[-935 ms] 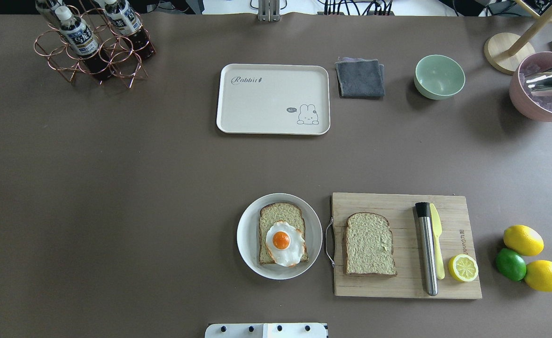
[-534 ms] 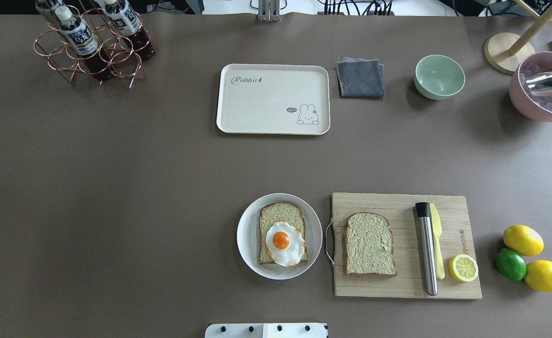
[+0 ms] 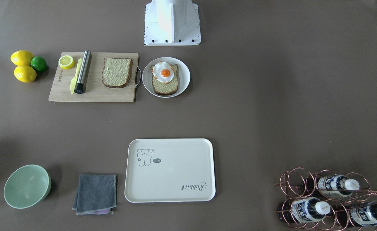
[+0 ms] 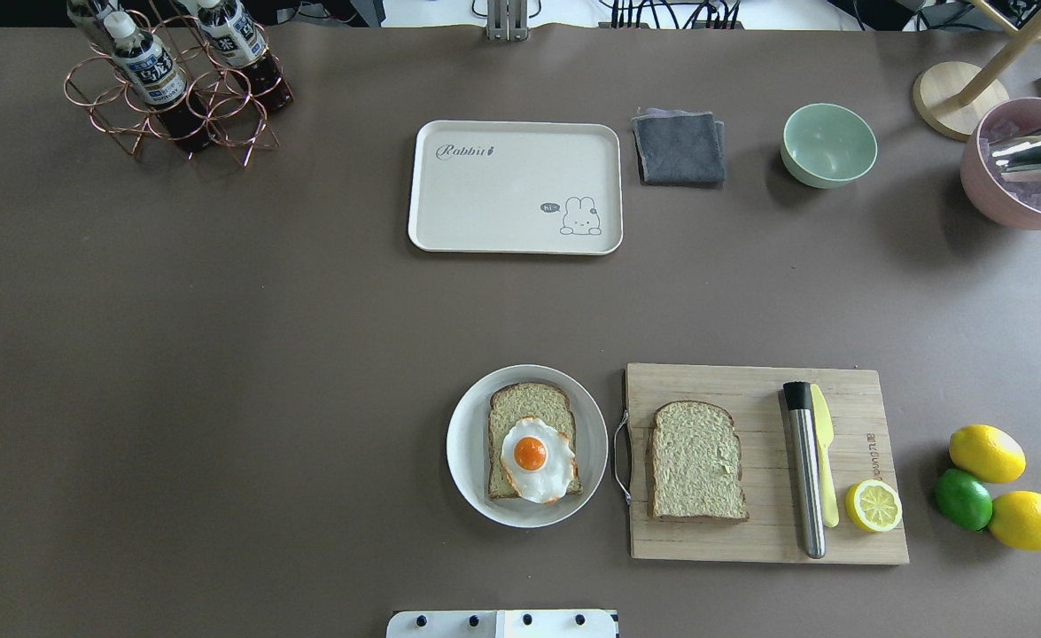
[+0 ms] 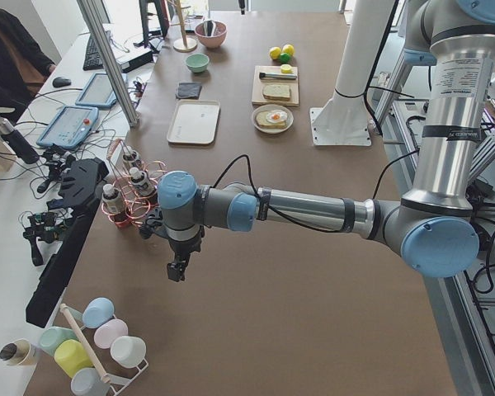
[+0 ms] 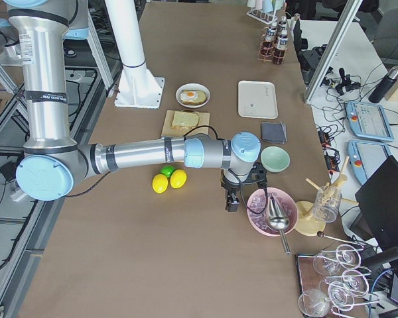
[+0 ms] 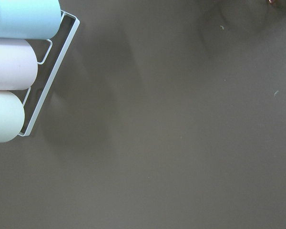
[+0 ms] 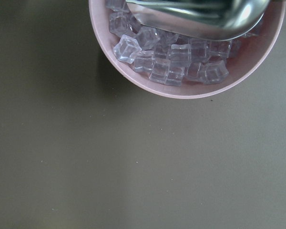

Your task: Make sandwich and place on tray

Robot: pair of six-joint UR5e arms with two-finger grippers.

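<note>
One bread slice point(image 4: 529, 408) lies on a round white plate point(image 4: 465, 447) with the fried egg point(image 4: 535, 459) on top. The second slice point(image 4: 695, 461) lies on the wooden cutting board point(image 4: 750, 390) to the right. The cream tray point(image 4: 502, 195) sits bare at the far middle. Neither gripper shows in the overhead or front views. My left gripper point(image 5: 175, 271) hangs over the table's left end, near the bottle rack. My right gripper point(image 6: 232, 202) hangs over the right end, beside the pink ice bowl. I cannot tell whether either is open or shut.
A metal muddler point(image 4: 805, 470), a yellow knife and a halved lemon point(image 4: 873, 506) lie on the board. Lemons and a lime point(image 4: 986, 453) sit to its right. A grey cloth point(image 4: 679, 147), green bowl point(image 4: 828, 144), pink ice bowl point(image 4: 985, 199) and bottle rack point(image 4: 174, 80) line the far edge.
</note>
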